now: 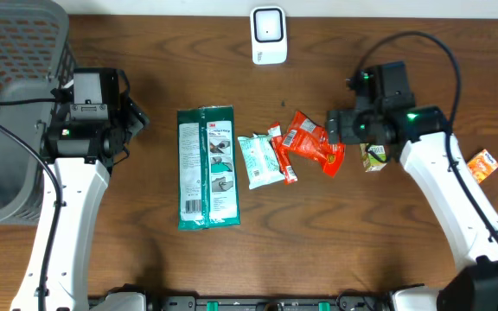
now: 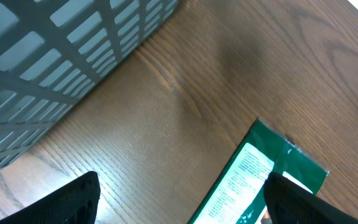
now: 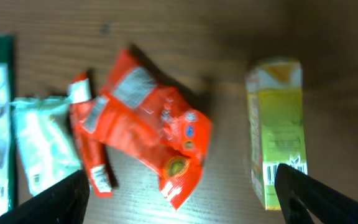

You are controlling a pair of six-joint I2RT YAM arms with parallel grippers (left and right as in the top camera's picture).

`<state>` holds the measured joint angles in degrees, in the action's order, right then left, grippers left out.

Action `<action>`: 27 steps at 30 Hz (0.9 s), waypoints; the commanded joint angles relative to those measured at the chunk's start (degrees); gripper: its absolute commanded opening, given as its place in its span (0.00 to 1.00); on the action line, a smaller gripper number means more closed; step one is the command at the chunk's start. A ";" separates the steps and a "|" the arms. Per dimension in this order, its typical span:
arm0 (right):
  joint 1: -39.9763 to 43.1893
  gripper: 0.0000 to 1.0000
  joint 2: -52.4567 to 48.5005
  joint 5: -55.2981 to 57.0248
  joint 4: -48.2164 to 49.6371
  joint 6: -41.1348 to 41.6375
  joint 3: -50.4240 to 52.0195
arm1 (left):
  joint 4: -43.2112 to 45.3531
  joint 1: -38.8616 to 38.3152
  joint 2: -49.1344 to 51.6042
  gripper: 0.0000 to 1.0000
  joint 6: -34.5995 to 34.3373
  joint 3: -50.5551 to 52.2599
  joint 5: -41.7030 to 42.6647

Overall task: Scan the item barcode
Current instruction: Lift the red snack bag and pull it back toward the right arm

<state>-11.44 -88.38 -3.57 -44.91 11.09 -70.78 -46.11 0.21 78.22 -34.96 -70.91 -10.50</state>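
Checking the overhead: the desk [image 1: 154,69] carries a grey basket [image 1: 11,104] at the upper left edge of frame and a long green pack [image 1: 207,168] left of centre. A red snack bag [image 1: 314,142] lies right of centre, with a pale wipes pack [image 1: 258,160] just beside it on the left. A yellow juice carton [image 1: 373,157] lies on its side further right. The white scanner [image 1: 268,34] sits top centre, well apart from all of it. A small orange packet [image 1: 482,164] is at far right.

Right hand [image 3: 180,202] is spread wide, holding nothing, over the red snack bag and juice carton. Left hand [image 2: 180,202] is also wide and empty, near the green pack's top end by the basket.

I can't tell which item is meant; my guess is one of the two under the right hand.
- **Red snack bag:** light, crinkly film, probably slippery and floppy, so pinch across the crimped end seal.
- **Juice carton:** light and stiff but crushable, so take it across the narrow sides mid-body and leave the barcode [image 3: 269,175] at its lower end uncovered.
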 commanded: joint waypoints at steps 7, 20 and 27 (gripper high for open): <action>2.93 0.86 -4.68 -10.14 13.44 7.10 11.34 | -0.11 0.15 -0.74 0.85 -0.72 -1.20 -0.70; 2.89 0.79 -8.28 -10.12 25.49 7.91 19.41 | -0.11 0.15 -0.74 0.85 -0.72 -1.20 -0.70; 2.69 0.78 -12.22 -15.19 34.93 8.66 23.50 | -0.11 0.15 -0.74 0.85 -0.72 -1.20 -0.70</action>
<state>-8.84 -98.91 -15.57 -11.44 19.00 -48.66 -46.11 0.23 78.22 -34.96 -70.91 -10.50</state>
